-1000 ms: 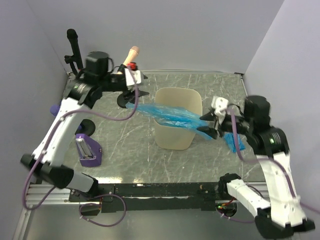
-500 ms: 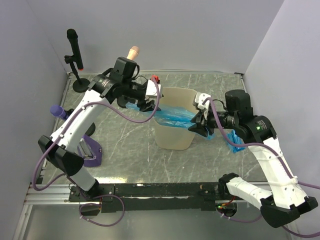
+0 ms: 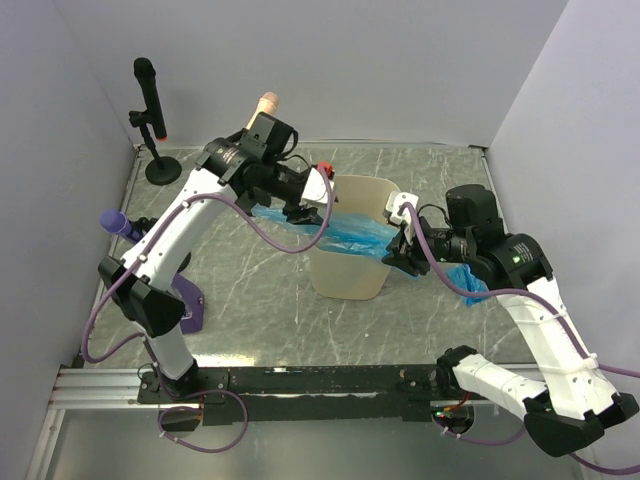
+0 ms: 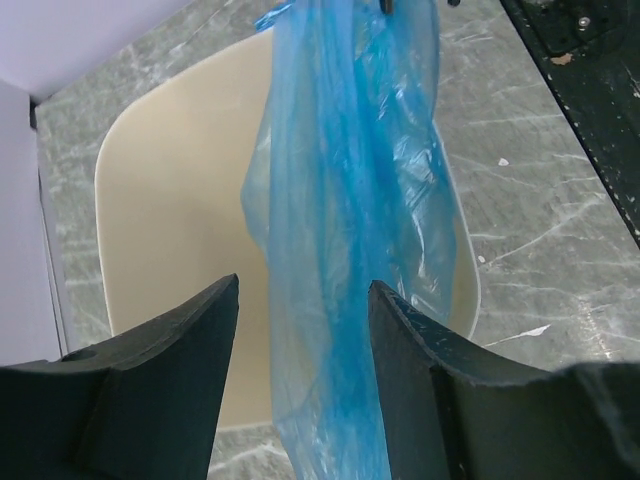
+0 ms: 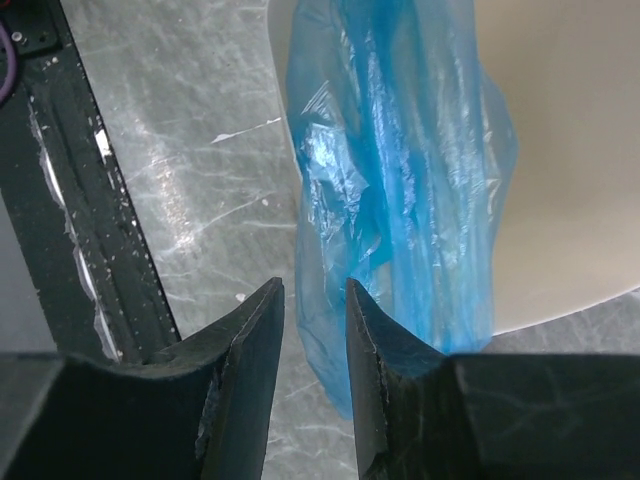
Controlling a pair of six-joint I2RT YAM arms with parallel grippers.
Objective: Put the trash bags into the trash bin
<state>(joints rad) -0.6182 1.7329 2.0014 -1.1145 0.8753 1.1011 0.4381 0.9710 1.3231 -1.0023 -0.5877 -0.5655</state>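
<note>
The cream-beige trash bin (image 3: 350, 278) stands mid-table. A blue trash bag (image 3: 352, 235) lies stretched across its opening, its ends hanging over the left and right rims. My left gripper (image 3: 303, 212) is at the bin's left rim. In the left wrist view (image 4: 303, 285) its jaws stand wide apart, and the bag (image 4: 350, 200) runs loosely between them over the bin (image 4: 160, 200). My right gripper (image 3: 400, 250) is at the right rim. In the right wrist view (image 5: 315, 285) a narrow gap shows, with the bag's end (image 5: 400, 150) unpinched. A second blue bag (image 3: 470, 282) lies on the table to the right.
A black microphone on a stand (image 3: 146, 92) stands at the back left. A purple object (image 3: 186, 306) lies at the front left, and a purple-tipped thing (image 3: 118, 222) at the left wall. A black rail (image 3: 300, 380) runs along the near edge.
The left gripper has moved inward to the bin's rim. The blue bag, stretched across the bin a second ago, is still stretched across the opening.
</note>
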